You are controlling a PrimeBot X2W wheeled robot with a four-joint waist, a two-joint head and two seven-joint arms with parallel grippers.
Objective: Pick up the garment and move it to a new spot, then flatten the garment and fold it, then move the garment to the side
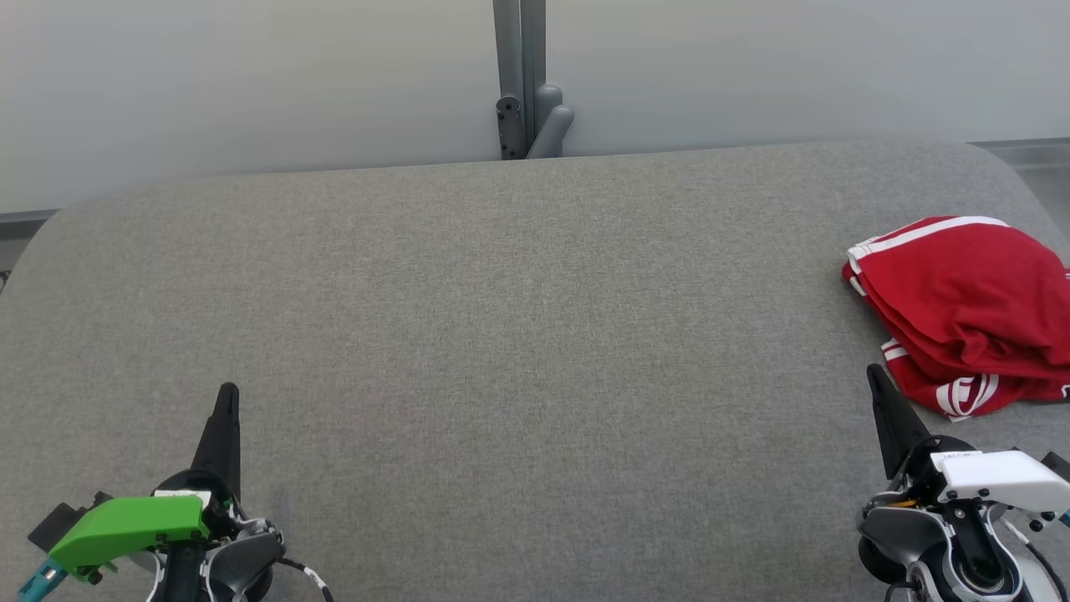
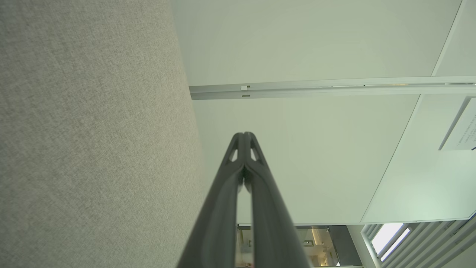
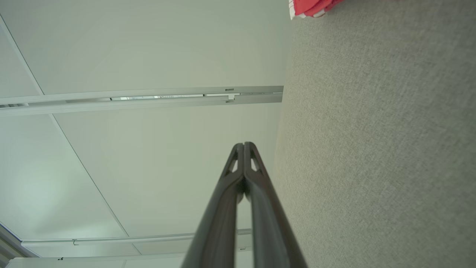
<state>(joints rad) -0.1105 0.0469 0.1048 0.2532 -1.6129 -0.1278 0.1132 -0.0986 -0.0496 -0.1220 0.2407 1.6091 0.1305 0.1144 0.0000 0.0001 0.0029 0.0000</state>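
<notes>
A red garment (image 1: 970, 313) with white stripes lies folded in a loose stack at the right edge of the grey table (image 1: 501, 334); a corner of the garment (image 3: 310, 7) peeks in at the top of the right wrist view. My right gripper (image 1: 875, 374) is shut and empty, its tip just left of the garment's near corner, not touching it. My left gripper (image 1: 227, 391) rests at the lower left, shut with nothing held. In the wrist views, the left gripper (image 2: 244, 134) and the right gripper (image 3: 243, 144) show their fingertips pressed together.
The grey fabric table has rounded far corners. Behind it stands a pale wall with a grey vertical post (image 1: 520, 79) at the middle. The garment sits close to the table's right edge.
</notes>
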